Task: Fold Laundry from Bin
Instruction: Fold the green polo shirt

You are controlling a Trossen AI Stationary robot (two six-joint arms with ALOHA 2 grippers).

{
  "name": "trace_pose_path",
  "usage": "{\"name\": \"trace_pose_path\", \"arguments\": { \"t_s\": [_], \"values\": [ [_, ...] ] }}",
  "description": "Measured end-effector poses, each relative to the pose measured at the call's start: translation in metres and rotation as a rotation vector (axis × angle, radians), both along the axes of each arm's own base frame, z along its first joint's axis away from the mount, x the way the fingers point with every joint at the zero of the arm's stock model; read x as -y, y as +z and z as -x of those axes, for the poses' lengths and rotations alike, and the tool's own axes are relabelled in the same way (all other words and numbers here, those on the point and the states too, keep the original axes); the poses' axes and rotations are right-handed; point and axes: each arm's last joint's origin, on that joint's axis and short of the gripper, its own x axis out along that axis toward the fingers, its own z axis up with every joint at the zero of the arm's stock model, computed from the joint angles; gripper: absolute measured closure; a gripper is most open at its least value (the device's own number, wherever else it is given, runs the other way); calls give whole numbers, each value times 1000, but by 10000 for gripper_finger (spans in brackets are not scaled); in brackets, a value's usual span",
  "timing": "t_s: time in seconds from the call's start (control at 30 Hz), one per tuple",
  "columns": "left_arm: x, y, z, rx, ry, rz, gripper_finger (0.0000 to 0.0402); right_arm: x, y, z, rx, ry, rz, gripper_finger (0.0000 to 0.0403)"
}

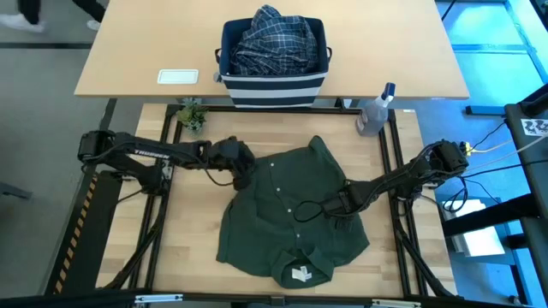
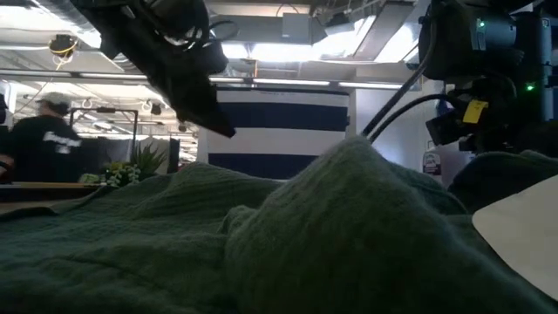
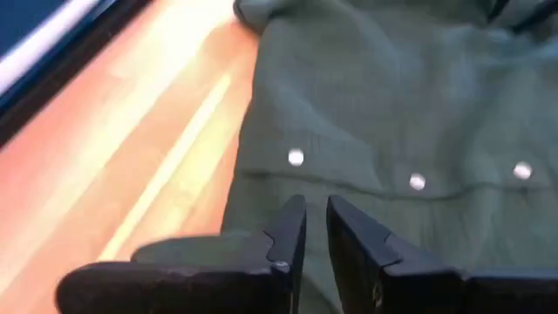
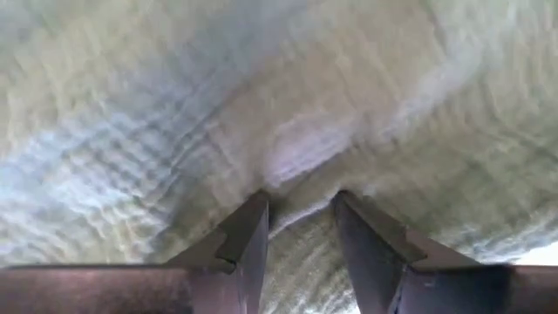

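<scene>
Right hand [image 1: 336, 205] part open on rumpled olive shirt [image 1: 282, 231]; left hand [image 1: 241, 177] fingers slightly apart, shirt's edge.

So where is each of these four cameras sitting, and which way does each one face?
High view: overhead, straight down on the green shirt, bin and both arms.
Low view: at tabletop height, looking across the shirt to the bin; arms above.
Left wrist view: behind the left gripper, over the shirt's buttoned edge.
Right wrist view: behind the right gripper, pressed into cloth.
All four share the shirt.
</scene>
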Motion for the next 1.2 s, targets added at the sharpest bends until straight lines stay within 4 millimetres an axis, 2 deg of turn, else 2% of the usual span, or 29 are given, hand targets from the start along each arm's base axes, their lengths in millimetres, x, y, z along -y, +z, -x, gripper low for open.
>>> {"name": "trace_pose_path", "arguments": {
  "t_s": [0.17,0.37,0.5,0.77,1.07,1.2],
  "values": [
    [-5,5,-3,20,17,-5,293,0,0,-2,21,6,8,267],
    [-9,-3,-5,7,128,50,216,0,0,-3,41,31,36,267],
    [-11,-14,-9,-22,178,74,188,0,0,-3,44,42,40,267],
    [-20,-44,-15,-98,296,138,182,0,0,-3,43,54,40,267],
    [-29,-54,-14,-108,380,222,182,0,0,-3,42,54,40,267],
    [-29,-56,-12,-131,377,253,196,0,0,-3,42,54,40,267]
  ]
}}
